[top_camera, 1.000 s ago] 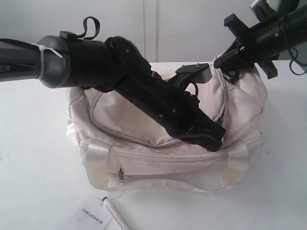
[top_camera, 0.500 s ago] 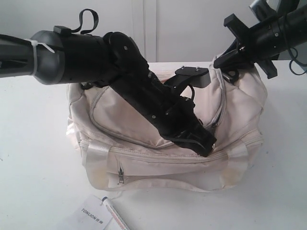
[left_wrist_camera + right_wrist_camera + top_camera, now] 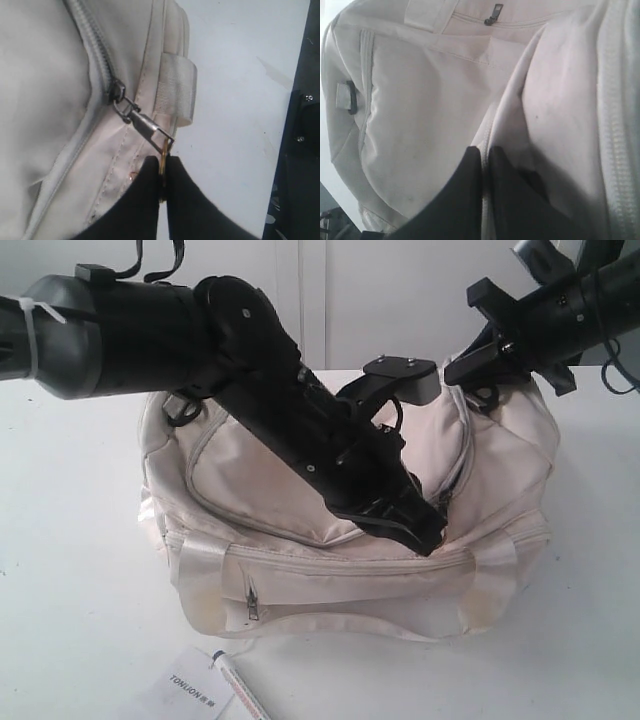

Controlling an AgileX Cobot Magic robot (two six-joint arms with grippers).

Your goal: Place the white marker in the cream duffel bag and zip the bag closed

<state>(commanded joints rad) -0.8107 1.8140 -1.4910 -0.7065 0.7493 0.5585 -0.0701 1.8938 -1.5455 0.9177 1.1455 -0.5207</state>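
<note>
White marker [image 3: 238, 686] — diagonal, dark tip toward duffel [image 3: 330, 575]

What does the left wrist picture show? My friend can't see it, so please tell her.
A black pincer is pinching the silver zipper pull of the cream duffel bag. The dark zipper slider sits just past the pull, near a shiny strap loop. The white table is behind.
</note>
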